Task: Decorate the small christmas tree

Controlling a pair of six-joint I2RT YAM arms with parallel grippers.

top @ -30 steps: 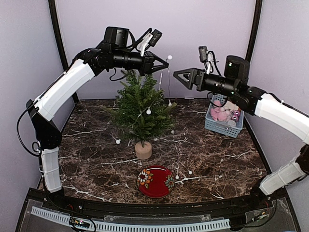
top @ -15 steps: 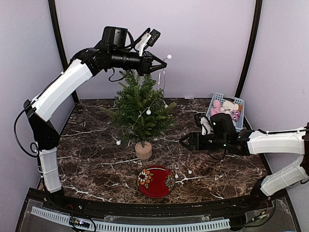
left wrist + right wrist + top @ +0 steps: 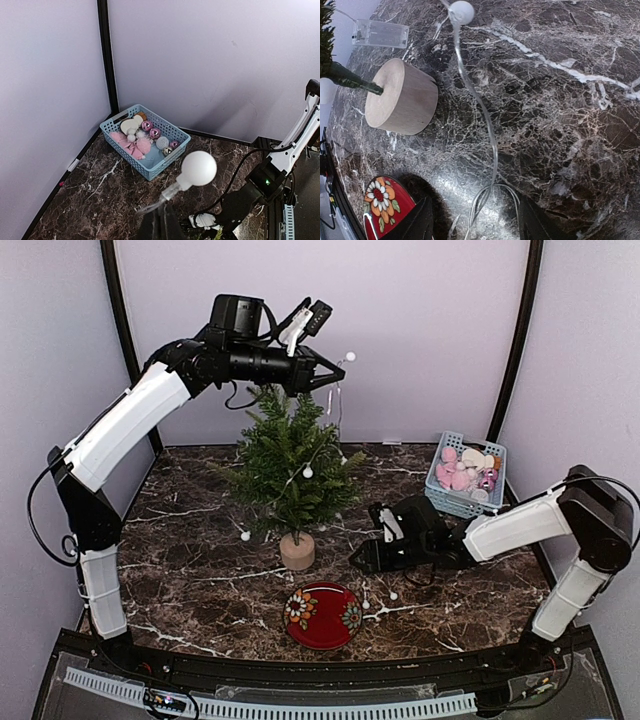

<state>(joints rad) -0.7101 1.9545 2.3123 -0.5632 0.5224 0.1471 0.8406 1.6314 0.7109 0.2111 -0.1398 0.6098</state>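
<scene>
The small christmas tree point(image 3: 285, 465) stands upright on its wooden stump point(image 3: 297, 551) at centre left, with a string of white bulb lights draped over it. My left gripper point(image 3: 335, 375) hovers above the treetop, shut on the string's clear wire just below a white bulb point(image 3: 199, 168); in the left wrist view the left gripper point(image 3: 162, 220) sits at the bottom edge. My right gripper point(image 3: 358, 562) lies low over the table, right of the stump point(image 3: 400, 97). In the right wrist view the right gripper point(image 3: 477, 220) is open, with loops of the wire point(image 3: 485, 130) on the marble between its fingers.
A red flowered plate point(image 3: 322, 615) lies near the front, just left of my right gripper. A blue basket point(image 3: 465, 475) of pink and white ornaments stands at the back right. A clear battery box point(image 3: 380, 33) lies behind the stump. Loose bulbs trail across the marble.
My right arm has dropped from high on the right to the table beside the stump, and its jaws have narrowed. The left arm has hardly moved.
</scene>
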